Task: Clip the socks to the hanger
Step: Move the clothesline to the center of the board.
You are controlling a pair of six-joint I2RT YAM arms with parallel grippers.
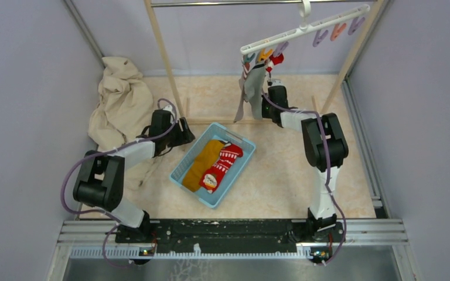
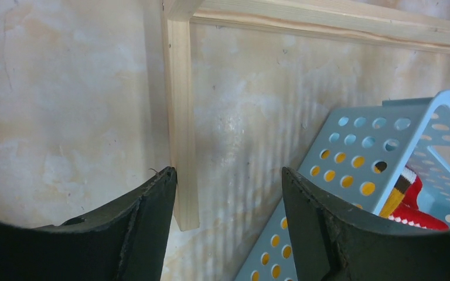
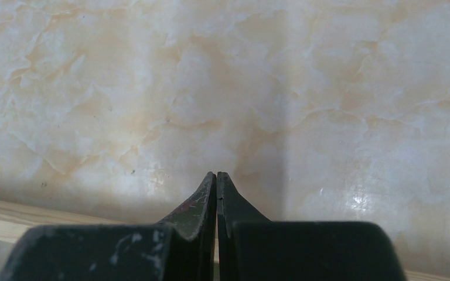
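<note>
A mustard-yellow sock (image 1: 202, 164) and a red sock with white patterned bands (image 1: 222, 165) lie side by side in a light-blue perforated basket (image 1: 236, 175). The white hanger (image 1: 304, 27) hangs tilted from the rack's rail, its coloured pegs (image 1: 338, 30) below the bar. My left gripper (image 1: 186, 133) is open and empty, just off the basket's upper left side. In the left wrist view the basket wall (image 2: 351, 152) and part of the red sock (image 2: 417, 205) sit right of the left gripper (image 2: 228, 175). My right gripper (image 1: 265, 108) (image 3: 217, 175) is shut on nothing, low beside a hanging grey sock.
A grey sock (image 1: 255, 85) and a red-and-white sock (image 1: 276, 58) hang from the hanger's left end. The wooden rack's post (image 1: 164, 52), foot (image 2: 181, 117) and base rail (image 3: 0, 216) stand behind the basket. A crumpled beige cloth (image 1: 120, 99) lies at the back left.
</note>
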